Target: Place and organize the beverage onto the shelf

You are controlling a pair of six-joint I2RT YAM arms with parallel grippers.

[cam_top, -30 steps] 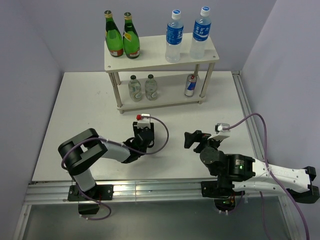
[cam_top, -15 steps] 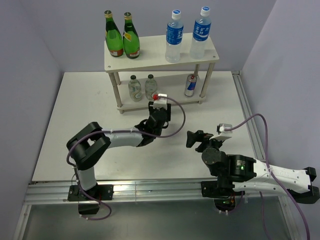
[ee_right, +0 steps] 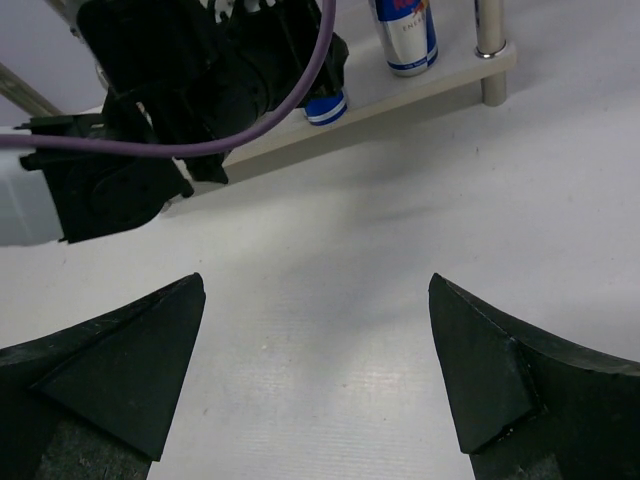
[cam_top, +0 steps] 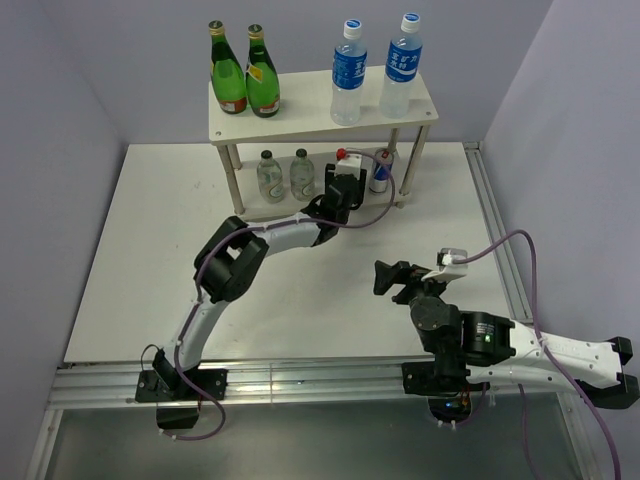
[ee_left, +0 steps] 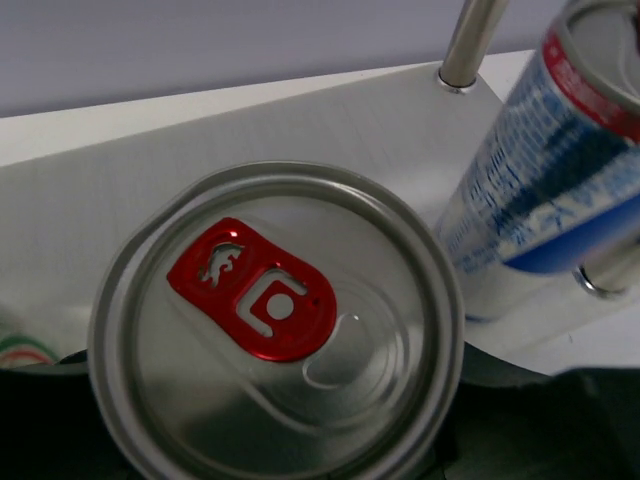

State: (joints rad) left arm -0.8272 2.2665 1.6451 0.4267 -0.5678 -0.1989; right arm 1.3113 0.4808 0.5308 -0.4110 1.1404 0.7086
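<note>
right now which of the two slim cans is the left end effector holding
The left-hand can, seen top-on in the left wrist view: the left end effector is shut on it. The other can stands free on the shelf, lower board.

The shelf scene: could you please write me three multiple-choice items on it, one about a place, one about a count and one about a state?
1. Where do the green glass bottles stand?
A. On the upper board, left end
B. On the lower board
C. On the table

2. How many water bottles stand on the upper board?
A. One
B. Two
C. Four

3. What state is the left gripper in?
A. Open and empty
B. Shut on a water bottle
C. Shut on a can

Answers:
1 A: the top view shows both at the upper board's left end.
2 B: two blue-labelled bottles stand at its right end.
3 C: the left wrist view shows the can's top close under the camera.
</note>
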